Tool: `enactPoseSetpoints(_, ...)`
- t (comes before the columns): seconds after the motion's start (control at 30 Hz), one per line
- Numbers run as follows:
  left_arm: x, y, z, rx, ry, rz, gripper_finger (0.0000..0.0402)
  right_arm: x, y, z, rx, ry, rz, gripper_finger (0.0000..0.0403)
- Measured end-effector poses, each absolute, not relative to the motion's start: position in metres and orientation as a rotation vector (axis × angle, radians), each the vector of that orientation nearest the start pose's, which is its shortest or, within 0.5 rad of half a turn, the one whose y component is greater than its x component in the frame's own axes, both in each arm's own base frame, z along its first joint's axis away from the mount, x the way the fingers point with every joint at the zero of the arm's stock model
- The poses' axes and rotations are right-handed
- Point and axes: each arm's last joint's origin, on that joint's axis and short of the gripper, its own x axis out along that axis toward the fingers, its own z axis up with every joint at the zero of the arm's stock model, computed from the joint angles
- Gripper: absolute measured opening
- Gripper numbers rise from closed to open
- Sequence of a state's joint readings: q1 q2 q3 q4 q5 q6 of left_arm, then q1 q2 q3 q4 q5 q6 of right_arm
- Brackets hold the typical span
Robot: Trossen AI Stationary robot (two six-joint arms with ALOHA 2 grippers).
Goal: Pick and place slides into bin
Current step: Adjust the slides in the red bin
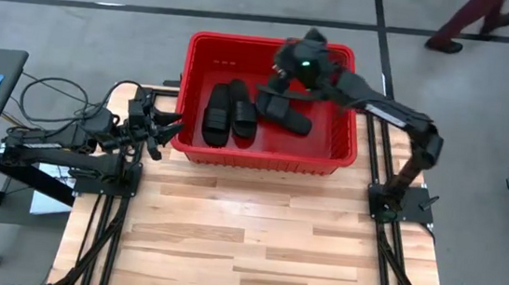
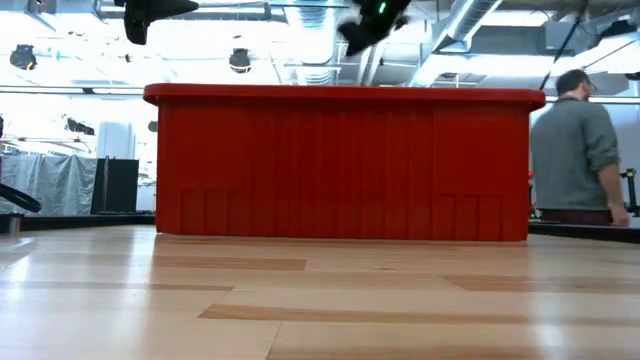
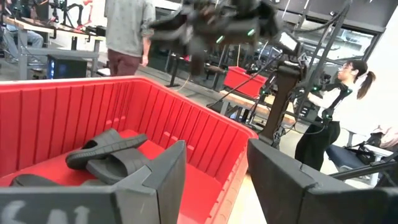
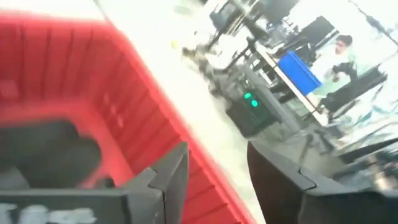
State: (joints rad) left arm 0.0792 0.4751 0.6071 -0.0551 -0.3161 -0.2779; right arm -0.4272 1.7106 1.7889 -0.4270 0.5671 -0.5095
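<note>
The red bin (image 1: 262, 157) stands at the table's far edge. Three black slides lie on its floor: two side by side at the left (image 1: 218, 113) (image 1: 243, 112) and one slanting in the middle (image 1: 287, 116). They also show in the left wrist view (image 3: 106, 149). A dark shape under my right arm (image 1: 273, 81) may be another slide; I cannot tell. My right gripper (image 1: 282, 68) is open and empty above the bin's far part (image 4: 217, 149). My left gripper (image 1: 169, 130) is open and empty just outside the bin's left wall, above rim height (image 3: 214, 149).
Bare wooden table (image 1: 254, 245) lies in front of the bin. Cables (image 1: 53, 95) and the left arm's base lie at the table's left. People stand beyond the table (image 2: 575, 140) (image 3: 127, 31) (image 3: 329, 118). A person's legs show on the floor (image 1: 472, 23).
</note>
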Motion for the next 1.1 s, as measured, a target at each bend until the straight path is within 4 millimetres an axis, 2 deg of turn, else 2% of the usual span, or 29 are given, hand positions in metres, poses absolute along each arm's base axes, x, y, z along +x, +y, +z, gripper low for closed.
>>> enactPoseSetpoints(0.1,0.114,0.018,0.323,-0.283,-0.131,0.382,0.0162,0.319,-0.157,0.442,-0.377,0.462,-0.826,0.0128)
enactPoseSetpoints(0.27,0.114,0.018,0.323,-0.285,-0.132,0.382,0.0162,0.279,-0.135,0.476,-0.286,0.323,-0.662,0.0017)
enactPoseSetpoints(0.37,0.114,0.018,0.323,-0.286,-0.132,0.382,0.0162,0.261,-0.129,0.485,-0.267,0.319,-0.649,0.0006)
enactPoseSetpoints(0.47,0.114,0.018,0.323,-0.293,-0.133,0.383,0.0162,0.249,-0.126,0.485,-0.265,0.369,-0.651,0.0002)
enactPoseSetpoints(0.6,0.114,0.018,0.323,-0.306,-0.136,0.385,0.0162,0.238,-0.133,0.477,-0.255,0.473,-0.635,0.0)
enactPoseSetpoints(0.7,0.114,0.018,0.323,-0.308,-0.137,0.387,0.0162,0.231,-0.147,0.471,-0.211,0.515,-0.577,0.0)
enactPoseSetpoints(0.8,0.114,0.018,0.323,-0.308,-0.137,0.387,0.0162,0.233,-0.166,0.461,-0.157,0.535,-0.506,0.0)
enactPoseSetpoints(0.93,0.114,0.018,0.323,-0.308,-0.138,0.388,0.0162,0.24,-0.198,0.435,-0.053,0.62,-0.428,0.0)
enactPoseSetpoints(1.1,0.114,0.018,0.323,-0.316,-0.139,0.386,0.0162,0.257,-0.233,0.386,0.082,0.784,-0.331,0.0)
